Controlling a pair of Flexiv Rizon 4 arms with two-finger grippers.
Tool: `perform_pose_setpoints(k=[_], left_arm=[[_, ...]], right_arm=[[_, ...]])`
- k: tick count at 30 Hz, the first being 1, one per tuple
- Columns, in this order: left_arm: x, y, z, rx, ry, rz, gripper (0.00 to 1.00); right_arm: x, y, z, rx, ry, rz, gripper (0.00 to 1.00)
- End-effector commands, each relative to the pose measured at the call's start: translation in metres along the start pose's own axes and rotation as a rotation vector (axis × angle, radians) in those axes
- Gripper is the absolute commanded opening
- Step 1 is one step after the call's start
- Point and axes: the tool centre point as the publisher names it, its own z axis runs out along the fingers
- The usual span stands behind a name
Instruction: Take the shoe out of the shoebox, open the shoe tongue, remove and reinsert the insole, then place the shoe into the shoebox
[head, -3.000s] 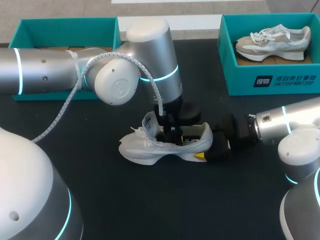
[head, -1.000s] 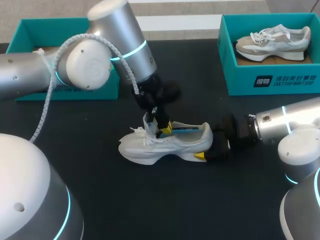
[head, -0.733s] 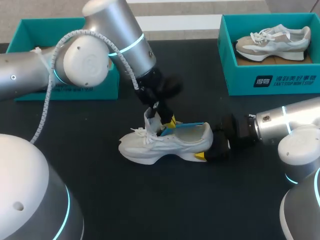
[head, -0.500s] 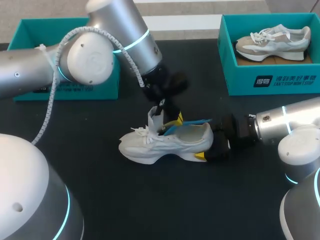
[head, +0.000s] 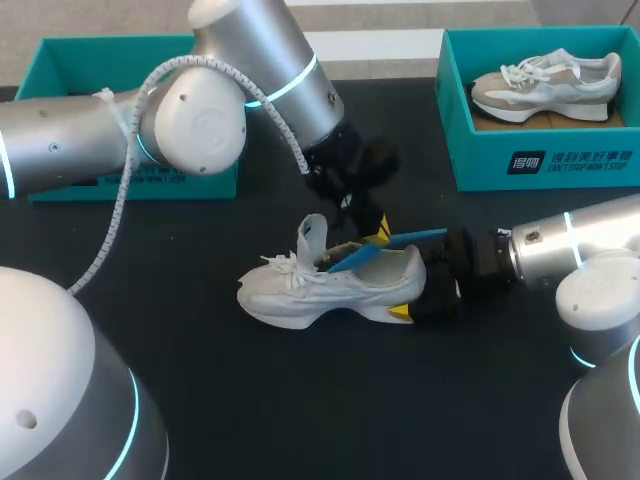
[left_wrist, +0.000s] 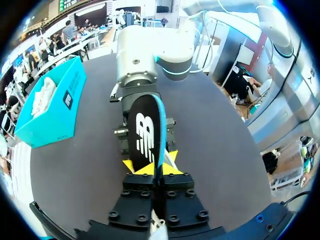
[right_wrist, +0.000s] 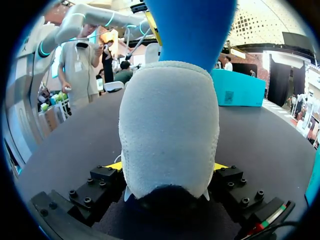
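With left end effector (head: 374, 234), gripped blue insole (head: 400, 241), partly out of white shoe (head: 310, 292), free end toward 3 o'clock. With right end effector (head: 412, 288), clamped shoe's heel. Stood on its sole at middle of desk (head: 300, 400), long axis 9-to-3, toe at 9 o'clock.
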Motion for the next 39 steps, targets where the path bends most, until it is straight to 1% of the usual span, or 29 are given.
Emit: perform_pose_setpoints(k=[1,2,4,11,14,19,23,29,34,36,37,39], left_arm=[[0.013,0.006,0.000,0.026,-0.069,0.003,0.31],[0.014,0.006,-0.001,0.029,-0.084,0.007,0.37],[0.016,0.006,-0.003,0.034,-0.115,0.006,0.40],[0.016,0.006,-0.006,0.066,-0.217,0.004,0.40],[0.013,0.005,-0.005,0.080,-0.240,0.005,0.38],[0.006,0.004,0.005,0.075,-0.255,-0.003,0.38],[0.001,0.003,0.016,0.078,-0.273,-0.024,0.44],[-0.003,0.004,0.027,0.092,-0.296,-0.055,0.41],[-0.008,0.004,0.035,0.090,-0.288,-0.073,0.40],[-0.010,0.005,0.038,0.086,-0.283,-0.077,0.33],[-0.010,0.005,0.038,0.087,-0.281,-0.080,0.28],[-0.011,0.005,0.039,0.095,-0.272,-0.090,0.03]], right_arm=[[-0.001,-0.001,0.003,0.002,-0.001,0.000,0.00],[-0.001,-0.001,0.003,0.002,-0.001,0.000,0.00],[-0.001,-0.001,0.003,0.002,-0.001,0.000,0.00],[-0.001,-0.001,0.003,0.002,-0.001,0.000,0.00],[-0.001,-0.001,0.003,0.002,-0.001,0.000,0.00],[-0.001,-0.001,0.003,0.002,-0.001,0.000,0.00],[-0.001,-0.001,0.003,0.002,-0.001,0.000,0.00],[-0.001,-0.001,0.003,0.002,-0.001,0.000,0.00],[-0.001,-0.001,0.003,0.002,-0.001,0.000,0.00],[-0.001,-0.001,0.003,0.002,-0.001,0.000,0.00],[-0.001,-0.001,0.003,0.002,-0.001,0.000,0.00],[-0.001,-0.001,0.003,0.002,-0.001,0.000,0.00]])
